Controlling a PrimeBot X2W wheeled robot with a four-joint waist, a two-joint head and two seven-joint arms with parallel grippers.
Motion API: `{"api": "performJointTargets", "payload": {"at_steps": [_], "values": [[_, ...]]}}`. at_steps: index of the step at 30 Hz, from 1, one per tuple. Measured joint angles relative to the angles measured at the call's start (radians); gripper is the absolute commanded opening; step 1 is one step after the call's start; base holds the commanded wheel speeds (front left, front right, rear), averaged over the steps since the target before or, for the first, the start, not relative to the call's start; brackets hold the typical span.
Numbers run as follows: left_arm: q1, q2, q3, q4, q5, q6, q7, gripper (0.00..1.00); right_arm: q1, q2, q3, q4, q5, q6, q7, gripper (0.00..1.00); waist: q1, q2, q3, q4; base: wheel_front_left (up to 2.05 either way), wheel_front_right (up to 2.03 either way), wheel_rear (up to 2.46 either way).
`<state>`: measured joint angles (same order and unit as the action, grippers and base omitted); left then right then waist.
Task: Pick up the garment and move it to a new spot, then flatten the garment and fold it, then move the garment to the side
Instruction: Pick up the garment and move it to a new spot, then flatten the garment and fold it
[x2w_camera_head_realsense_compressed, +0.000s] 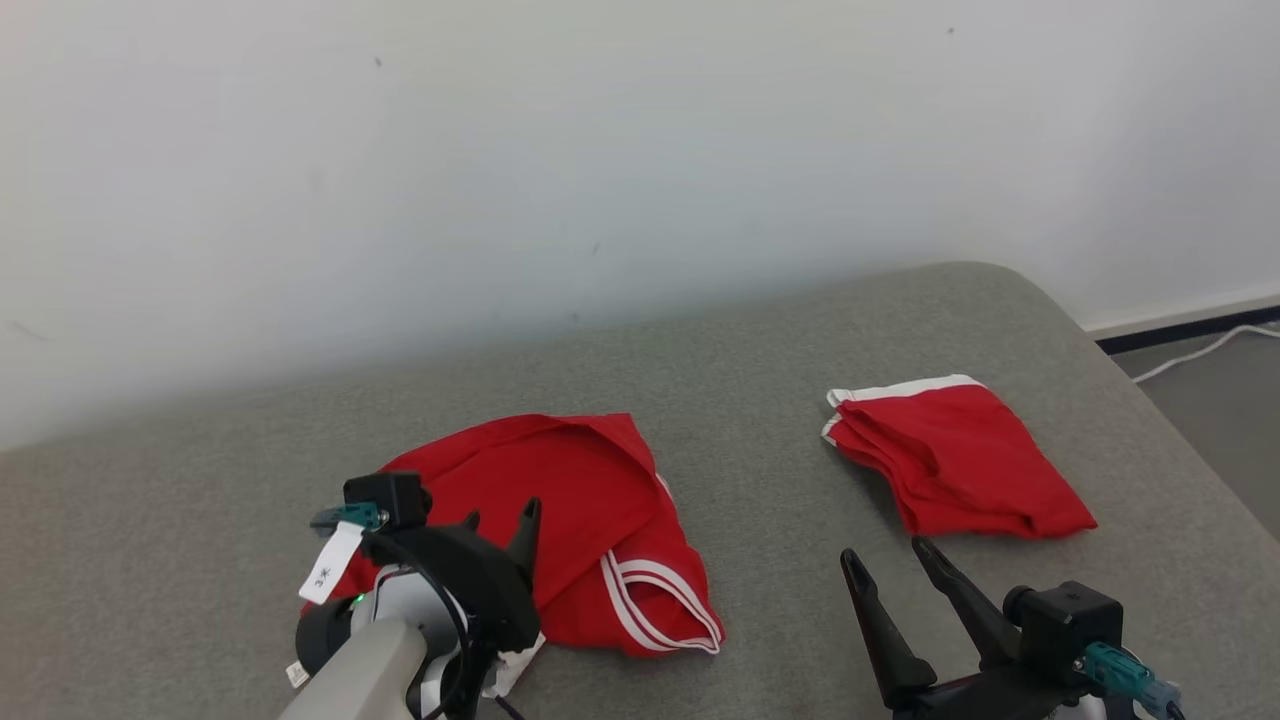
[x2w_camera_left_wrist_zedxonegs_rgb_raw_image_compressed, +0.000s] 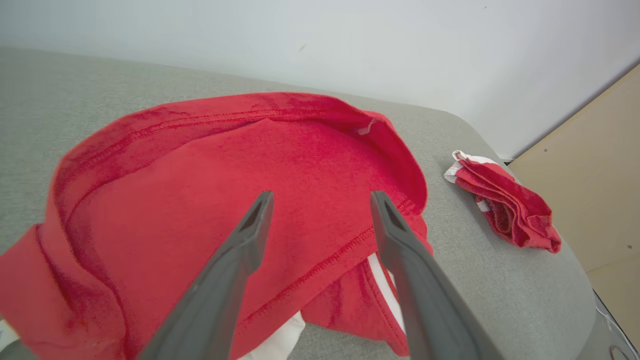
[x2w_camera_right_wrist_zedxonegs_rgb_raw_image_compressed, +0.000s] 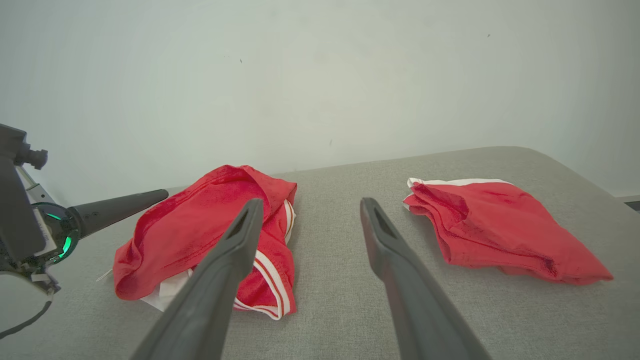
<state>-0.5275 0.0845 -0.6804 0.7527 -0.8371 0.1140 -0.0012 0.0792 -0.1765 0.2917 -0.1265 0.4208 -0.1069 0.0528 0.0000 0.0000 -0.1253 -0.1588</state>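
Note:
A crumpled red garment (x2w_camera_head_realsense_compressed: 590, 490) with white-striped trim lies on the grey table at the near left. My left gripper (x2w_camera_head_realsense_compressed: 500, 515) hovers over its near-left part, open, with nothing between the fingers. In the left wrist view the garment (x2w_camera_left_wrist_zedxonegs_rgb_raw_image_compressed: 200, 175) spreads under the open left gripper (x2w_camera_left_wrist_zedxonegs_rgb_raw_image_compressed: 321, 196). My right gripper (x2w_camera_head_realsense_compressed: 883, 550) stands open over bare table to the garment's right, holding nothing. The right wrist view has the garment (x2w_camera_right_wrist_zedxonegs_rgb_raw_image_compressed: 200, 225) left of the right gripper (x2w_camera_right_wrist_zedxonegs_rgb_raw_image_compressed: 311, 201), and one left finger (x2w_camera_right_wrist_zedxonegs_rgb_raw_image_compressed: 120, 205) at its far-left side.
A second red garment (x2w_camera_head_realsense_compressed: 960, 455), folded with a white band, lies at the right (x2w_camera_left_wrist_zedxonegs_rgb_raw_image_compressed: 505, 205) (x2w_camera_right_wrist_zedxonegs_rgb_raw_image_compressed: 495, 230). The grey padded table (x2w_camera_head_realsense_compressed: 760, 340) meets a white wall behind; its rounded right edge drops to floor with a white cable (x2w_camera_head_realsense_compressed: 1200, 352).

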Motion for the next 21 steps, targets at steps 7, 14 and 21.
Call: {"api": "performJointTargets", "payload": {"at_steps": [7, 14, 21], "values": [[-0.074, -0.022, 0.006, 0.014, -0.007, 0.002, 0.078, 1.0, 0.001, -0.004, -0.001, -0.013, 0.0, 0.0, 0.001, 1.0, 0.0, 0.0, 0.024, -0.088, 0.0, 0.0, 0.0], [-0.126, -0.023, 0.026, 0.054, -0.009, 0.009, 0.125, 1.0, -0.003, -0.006, -0.006, -0.016, 0.0, 0.0, 0.008, 1.0, 0.0001, 0.0001, 0.071, -0.165, 0.0, 0.0, 0.0], [-0.16, -0.024, 0.045, 0.115, -0.005, 0.01, 0.146, 1.0, -0.013, 0.0, -0.006, -0.012, 0.001, 0.0, 0.008, 1.0, 0.0001, 0.0001, 0.121, -0.225, 0.0, 0.0, 0.0]]}}
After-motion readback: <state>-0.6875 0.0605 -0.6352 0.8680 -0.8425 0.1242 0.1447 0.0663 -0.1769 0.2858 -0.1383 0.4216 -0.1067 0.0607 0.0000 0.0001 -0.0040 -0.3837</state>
